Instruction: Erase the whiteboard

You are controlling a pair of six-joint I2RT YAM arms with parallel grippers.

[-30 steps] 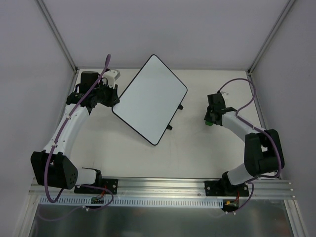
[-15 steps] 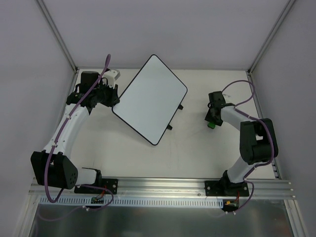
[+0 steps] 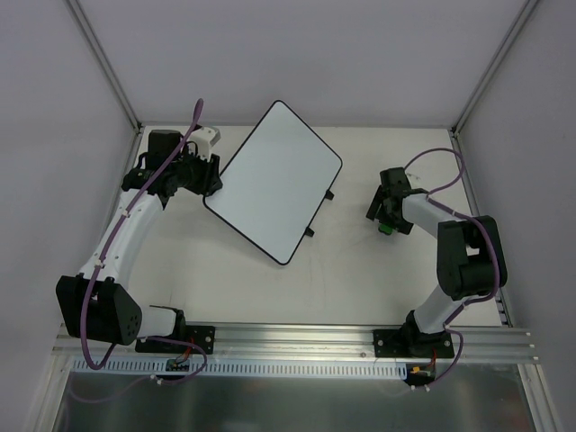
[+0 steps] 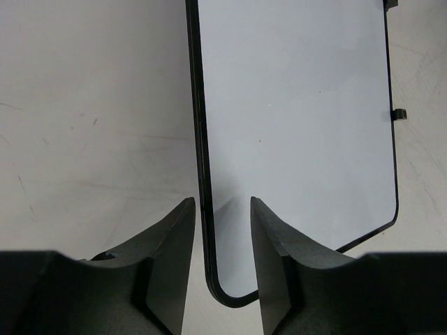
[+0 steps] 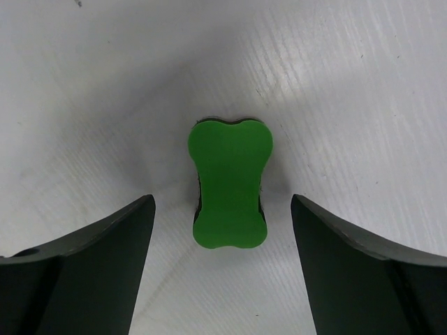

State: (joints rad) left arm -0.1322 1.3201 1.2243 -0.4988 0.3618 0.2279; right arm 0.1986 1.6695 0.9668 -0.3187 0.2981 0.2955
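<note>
The whiteboard point(image 3: 274, 180) lies tilted at the table's back centre, white, with a thin black frame and no writing showing. Its two black feet point(image 3: 310, 232) point right. My left gripper point(image 3: 211, 180) is open, its fingers straddling the board's near left corner point(image 4: 227, 296) with a gap on each side; in the left wrist view the board point(image 4: 293, 105) fills the upper right beyond the gripper point(image 4: 222, 202). A green eraser point(image 3: 385, 229) lies flat on the table at the right. My right gripper point(image 3: 382, 219) hangs over it, open, in the right wrist view point(image 5: 222, 199) with the eraser point(image 5: 230, 185) loose between its fingers.
Grey enclosure walls close the table on the left, back and right. A white part of the left arm point(image 3: 207, 135) stands near the back left corner. An aluminium rail point(image 3: 297, 337) with both arm bases runs along the near edge.
Both grippers have opened. The left one has let go of the board's corner. The right one has let go of the green eraser, which now rests on the table.
</note>
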